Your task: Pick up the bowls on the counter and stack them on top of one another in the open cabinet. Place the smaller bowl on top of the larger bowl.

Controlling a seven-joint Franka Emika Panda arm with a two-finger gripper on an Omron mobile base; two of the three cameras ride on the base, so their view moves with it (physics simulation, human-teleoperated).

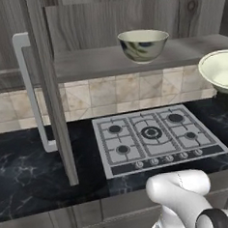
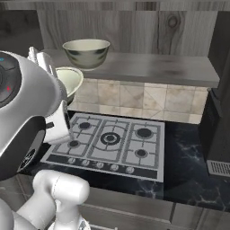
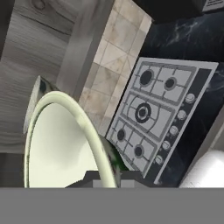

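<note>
Tool: we see the tool (image 3: 105, 177) clenched on the rim of the smaller bowl (image 1: 221, 71), which it holds up in the air, tilted, above the table (image 1: 29, 176) and just below shelf level.
Smaller bowl: in the right base view we find it (image 2: 67, 81) beside the arm, over the hob's left end, apart from the shelf.
Hob: we see the steel gas hob (image 1: 154, 137) set into the black table.
Cabinet: we see the open cabinet (image 1: 104, 24) above the hob, door (image 1: 48, 87) swung out.
Larger bowl: we see the larger bowl (image 1: 143, 45) upright on the cabinet shelf (image 2: 152, 67).
</note>
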